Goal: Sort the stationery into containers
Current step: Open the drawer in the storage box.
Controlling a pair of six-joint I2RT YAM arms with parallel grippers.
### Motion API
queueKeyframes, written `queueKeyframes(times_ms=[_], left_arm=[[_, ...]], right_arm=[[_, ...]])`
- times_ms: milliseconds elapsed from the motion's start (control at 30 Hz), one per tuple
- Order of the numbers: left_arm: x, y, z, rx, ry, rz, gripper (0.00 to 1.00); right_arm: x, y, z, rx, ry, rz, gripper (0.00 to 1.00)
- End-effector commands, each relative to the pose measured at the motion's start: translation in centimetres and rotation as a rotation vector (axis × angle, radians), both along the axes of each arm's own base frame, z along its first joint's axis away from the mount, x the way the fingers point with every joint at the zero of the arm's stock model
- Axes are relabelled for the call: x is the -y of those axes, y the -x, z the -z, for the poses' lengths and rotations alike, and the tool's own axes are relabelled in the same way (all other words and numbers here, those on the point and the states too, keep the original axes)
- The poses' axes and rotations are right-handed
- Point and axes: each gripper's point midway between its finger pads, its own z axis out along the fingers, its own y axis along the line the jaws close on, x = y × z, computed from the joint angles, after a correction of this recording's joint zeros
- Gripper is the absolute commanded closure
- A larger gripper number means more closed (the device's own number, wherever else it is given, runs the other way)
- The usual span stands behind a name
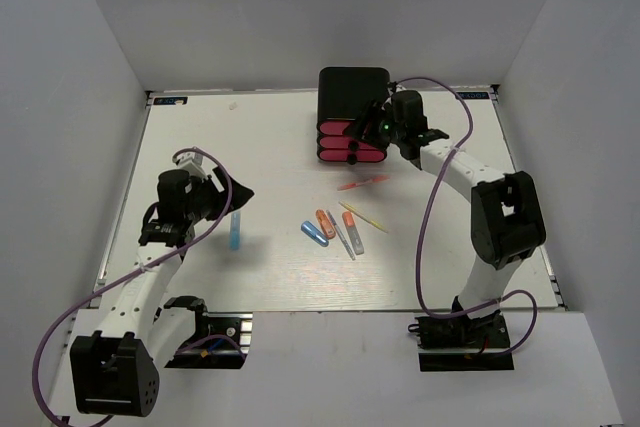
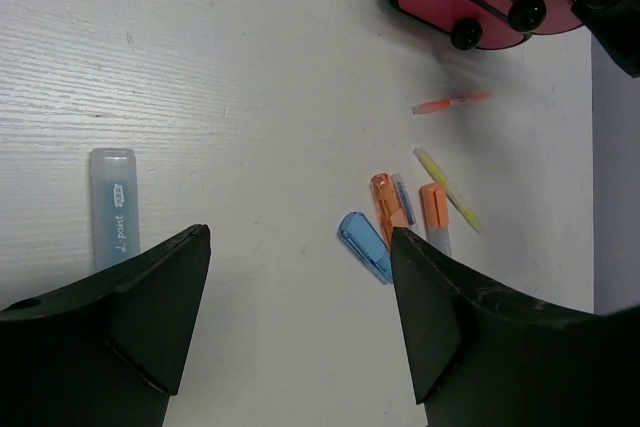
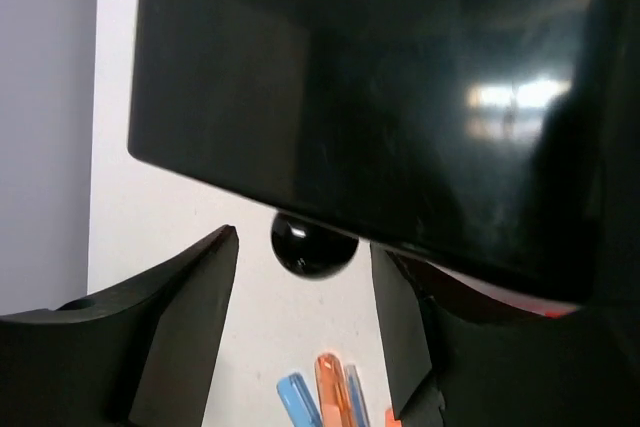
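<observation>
Pink drawers (image 1: pixel 350 143), three stacked in a glossy black cabinet (image 1: pixel 352 87), stood at the far side of the white table (image 1: pixel 200 147), right of its middle. The right gripper (image 3: pixel 303 247) was up against their fronts, and in its wrist view its jaws stood apart on either side of a small black knob (image 3: pixel 303 244), with a sliver of daylight on each side, so they had not closed on it. That knob belonged to the top one of the three drawers. The left gripper (image 2: pixel 300 242) hung over the left half of the table with its jaws wide and nothing between them. The light-blue pen (image 2: pixel 113 207) lay alone just beside its left finger (image 2: pixel 150 317), flat on the board and well apart from the rest. The other stationery lay loose in the middle of the table, in front of the cabinet: a blue capsule (image 2: pixel 365 245), an orange capsule (image 2: pixel 385 205) close by it, a grey pen (image 1: pixel 343 238), a second orange capsule (image 2: pixel 434 212), and a thin yellow pen (image 2: pixel 447 190) lying slantwise by them. The pink-orange pen (image 2: pixel 452 102) lay by itself between that cluster and the drawers.
</observation>
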Motion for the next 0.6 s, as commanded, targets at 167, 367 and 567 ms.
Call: queueKeyframes(times_ms=[167,367,567], left_arm=[[-0.7,0.3,0.7,-0.009,-0.030,-0.027,0.17],[-1.0,0.5,1.6,-0.059,-0.051,-0.037,0.19],[-2.1,0.3,3.6,-0.165,-0.118,-0.066,0.20]], right_arm=[[-0.3,-3.0,-2.4,0.107,-0.028,0.078,0.56],[-0.2,-1.3,-1.9,0.109,-0.030,0.033,0.80],[-0.1,3.0,-1.3,0.076,-0.040,-0.034,0.80]])
